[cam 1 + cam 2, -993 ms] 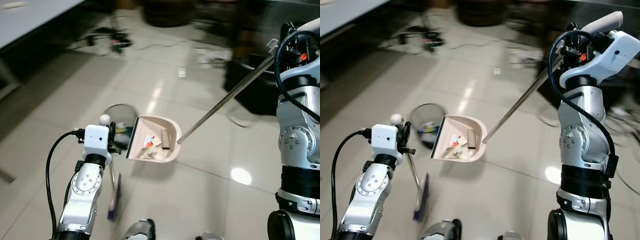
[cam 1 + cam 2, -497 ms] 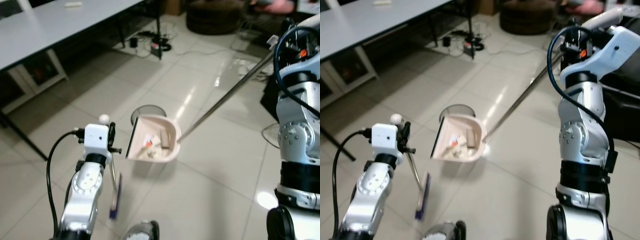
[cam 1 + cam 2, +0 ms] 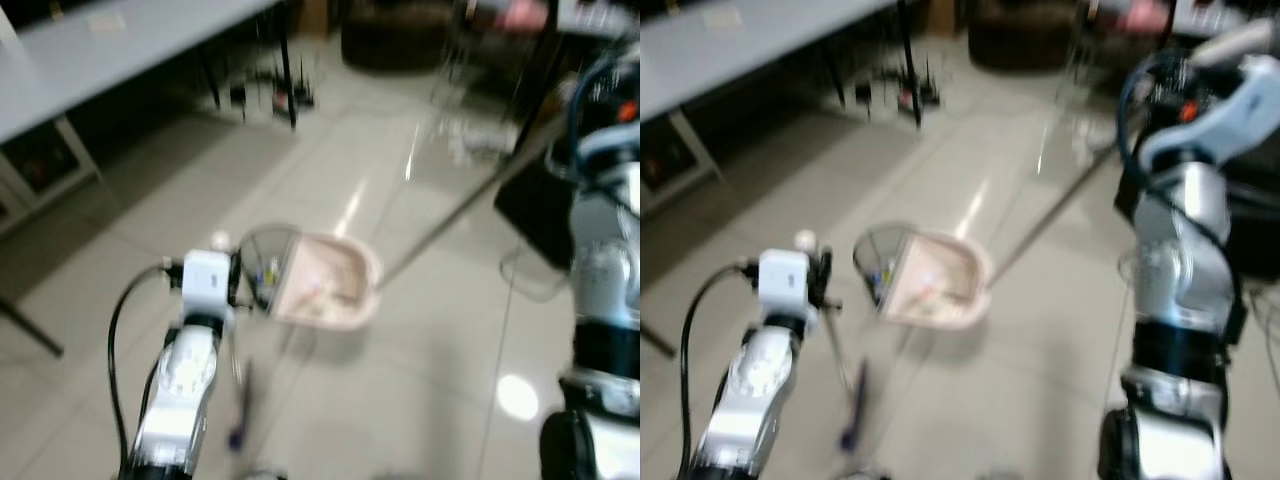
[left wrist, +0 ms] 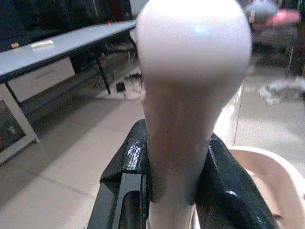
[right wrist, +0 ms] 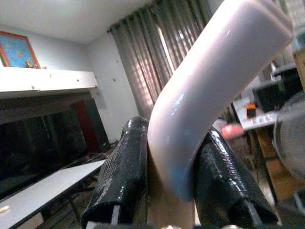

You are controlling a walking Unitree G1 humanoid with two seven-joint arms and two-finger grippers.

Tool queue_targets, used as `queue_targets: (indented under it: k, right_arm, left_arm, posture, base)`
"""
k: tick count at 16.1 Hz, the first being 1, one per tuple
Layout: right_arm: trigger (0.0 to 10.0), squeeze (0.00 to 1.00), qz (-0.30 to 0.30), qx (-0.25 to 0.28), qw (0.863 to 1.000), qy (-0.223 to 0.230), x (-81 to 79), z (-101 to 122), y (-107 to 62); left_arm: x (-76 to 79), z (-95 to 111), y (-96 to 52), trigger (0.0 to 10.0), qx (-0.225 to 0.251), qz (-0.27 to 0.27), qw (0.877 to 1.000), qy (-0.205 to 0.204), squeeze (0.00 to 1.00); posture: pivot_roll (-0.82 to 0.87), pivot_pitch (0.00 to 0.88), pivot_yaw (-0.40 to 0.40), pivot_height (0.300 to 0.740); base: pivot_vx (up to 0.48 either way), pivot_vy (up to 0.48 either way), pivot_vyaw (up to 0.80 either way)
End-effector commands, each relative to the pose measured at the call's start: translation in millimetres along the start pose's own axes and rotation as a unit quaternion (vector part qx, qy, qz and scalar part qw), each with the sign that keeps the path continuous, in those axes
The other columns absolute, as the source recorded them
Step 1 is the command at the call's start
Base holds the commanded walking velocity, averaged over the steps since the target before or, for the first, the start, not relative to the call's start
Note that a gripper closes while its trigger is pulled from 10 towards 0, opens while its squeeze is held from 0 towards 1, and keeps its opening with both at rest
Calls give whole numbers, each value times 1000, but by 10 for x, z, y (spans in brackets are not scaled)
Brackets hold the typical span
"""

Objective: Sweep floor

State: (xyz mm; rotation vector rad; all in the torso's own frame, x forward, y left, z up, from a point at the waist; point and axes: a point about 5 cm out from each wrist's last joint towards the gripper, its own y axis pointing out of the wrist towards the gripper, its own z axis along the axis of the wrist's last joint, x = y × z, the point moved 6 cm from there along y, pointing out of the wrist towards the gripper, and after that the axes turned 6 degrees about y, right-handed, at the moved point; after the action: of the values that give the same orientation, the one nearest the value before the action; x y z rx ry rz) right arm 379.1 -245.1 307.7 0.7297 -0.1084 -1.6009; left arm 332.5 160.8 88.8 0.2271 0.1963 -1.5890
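Observation:
A pale pink dustpan [image 3: 325, 295] with bits of litter in it hangs on a long metal rod [image 3: 460, 215]. Its open edge meets the rim of a wire waste bin [image 3: 260, 265] on the tiled floor. My right gripper [image 5: 167, 176] is shut on the rod's curved pale grip [image 5: 209, 81], up at the right. My left gripper [image 4: 176, 176] is shut on the broom's rounded white handle end [image 4: 190, 71]. The broom's dark blue brush head [image 3: 238, 435] hangs near the floor by my left arm. The pan's rim [image 4: 267, 171] lies just beyond the left fingers. Both eye views are blurred.
A grey table [image 3: 100, 50] with dark legs stands at the far left, with cables [image 3: 265, 90] on the floor beneath it. Dark furniture [image 3: 385, 40] lines the back. A black object [image 3: 530, 210] stands by my right arm. Glossy tiles stretch ahead.
The whole picture has shifted and blurred, so the camera has moved. The dustpan's open edge has come closer to the bin's rim. Both grippers keep their hold.

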Motion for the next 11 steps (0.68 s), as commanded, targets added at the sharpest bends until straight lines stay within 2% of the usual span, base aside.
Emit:
queue_targets:
  k: [1, 6, 11]
  right_arm:
    - [10000, 0, 30, 24, 999, 29, -208, 103, 56]
    - [10000, 0, 23, 31, 998, 44, -180, 120, 90]
    - [10000, 0, 24, 31, 999, 34, -179, 110, 93]
  left_arm:
    - [-113, 65, -9, 10000, 15, 19, 1000, 17, 0]
    - [-115, 60, -18, 10000, 16, 21, 999, 18, 0]
    - [-125, 47, -12, 10000, 15, 20, 999, 20, 0]
  posture:
    - [-10, 35, -18, 740]
    - [-8, 36, -14, 740]
    - [-7, 36, -9, 740]
  base:
    - [319, 0, 0]
    - [319, 0, 0]
    - [317, 0, 0]
